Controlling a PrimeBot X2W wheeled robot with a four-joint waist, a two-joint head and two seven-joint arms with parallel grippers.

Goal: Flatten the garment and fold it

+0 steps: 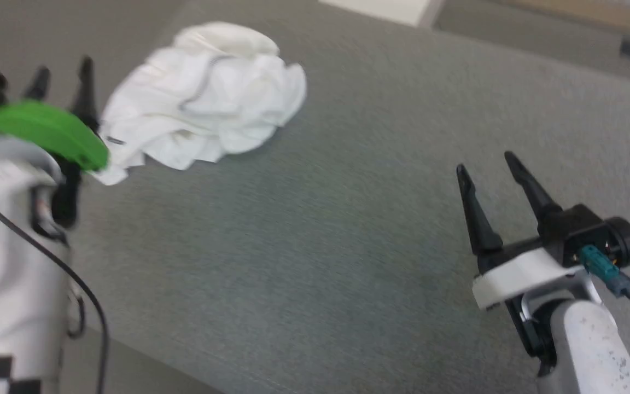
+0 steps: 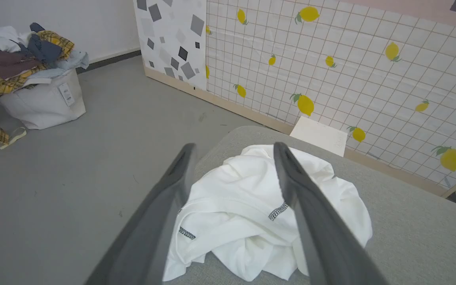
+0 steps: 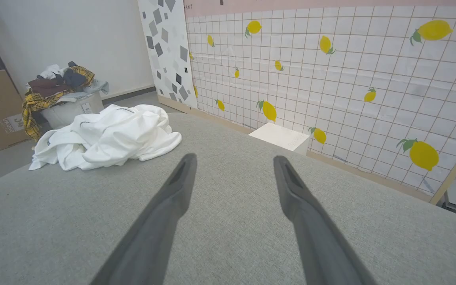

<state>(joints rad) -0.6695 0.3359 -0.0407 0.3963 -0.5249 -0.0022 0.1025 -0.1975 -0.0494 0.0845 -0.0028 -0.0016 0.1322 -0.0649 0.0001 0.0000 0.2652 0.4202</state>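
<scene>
Garment (image 1: 200,109) crumpled, thin, white, zigzag seams, on grey woven surface (image 1: 320,246); left tool (image 1: 63,71), right tool (image 1: 484,163) wide.

The right gripper (image 3: 234,157) hangs over the grey counter (image 3: 54,229), jaws apart. The garment (image 3: 109,134) lies crumpled at upper left.

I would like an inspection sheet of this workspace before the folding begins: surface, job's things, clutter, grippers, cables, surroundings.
Surface: grey fabric-covered table, no stains seen.
Job's things: garment, white, crumpled in a heap near the table's far left edge, not yet flattened.
Clutter: nothing seen on the table; a laundry basket heaped with clothes stands on the floor.
Grippers: left gripper open, pointing at the garment; right gripper open, over the table, apart from the garment.
Cables: black cable hanging along the left forearm; teal plug at the right wrist.
Surroundings: lemon-patterned wall; white box beside it.
</scene>
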